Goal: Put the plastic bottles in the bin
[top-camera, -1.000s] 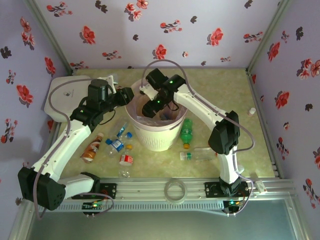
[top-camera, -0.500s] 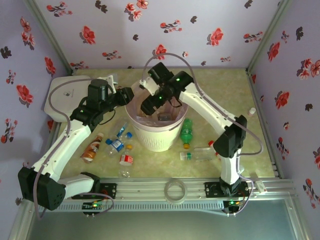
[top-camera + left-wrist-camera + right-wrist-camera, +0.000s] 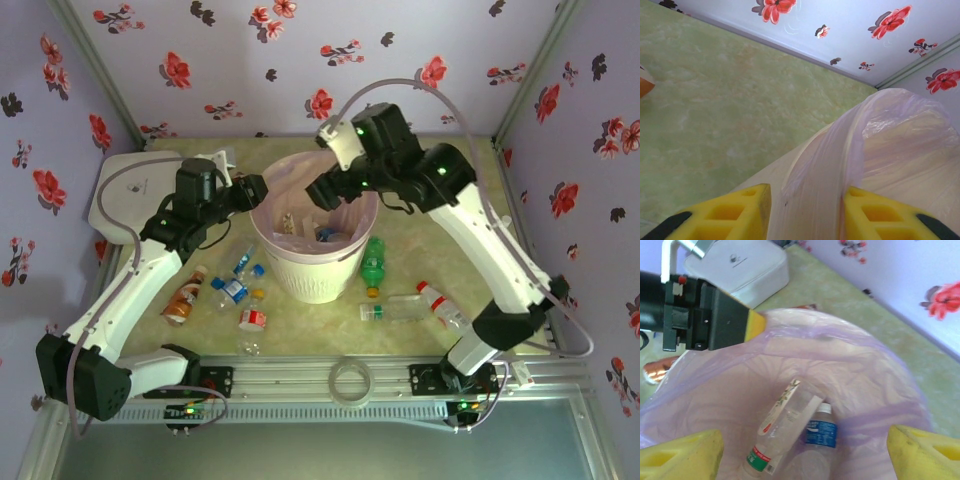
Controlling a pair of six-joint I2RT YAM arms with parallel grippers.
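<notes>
The pink bag liner (image 3: 880, 150) is pinched by the left gripper (image 3: 807, 210). The right gripper (image 3: 805, 452) hangs wide, empty, plastic bottles (image 3: 819, 432) lying in the bin (image 3: 305, 280) directly beneath. It is best lifted clear of the liner before the green bottle (image 3: 373, 262) is sought.

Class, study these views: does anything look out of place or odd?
Yes. The left gripper pinches the bin's pink liner, bunching it up at the rim. Several bottles lie tipped over beside the bin.

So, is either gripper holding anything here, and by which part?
The left gripper pinches the pink bag liner at the bin rim; right gripper open above, empty.
</notes>
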